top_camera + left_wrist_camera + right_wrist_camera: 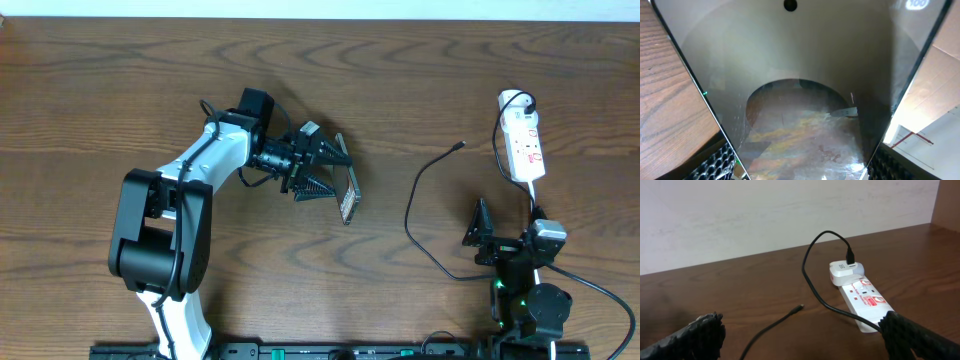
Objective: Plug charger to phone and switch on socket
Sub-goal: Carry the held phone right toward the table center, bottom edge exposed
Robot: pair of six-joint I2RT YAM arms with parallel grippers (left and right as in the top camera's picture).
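Note:
My left gripper (330, 172) is shut on the phone (347, 197) and holds it tilted on its edge near the table's middle. In the left wrist view the shiny grey-brown phone (805, 100) fills the frame between the fingers (802, 172). The white socket (522, 140) lies at the far right, with the charger's white plug (513, 100) in its far end. The black charger cable loops left, and its connector tip (460, 146) lies free on the table. My right gripper (508, 228) is open and empty, near the socket's front end. The right wrist view shows the socket (865, 297), the plug (842, 271) and the tip (801, 307) beyond the open fingers (807, 340).
The wooden table (150, 80) ends at a pale wall behind. The socket's thick white cord (533, 195) runs toward the right arm's base. The black cable's loop (410, 215) lies between the phone and the right arm.

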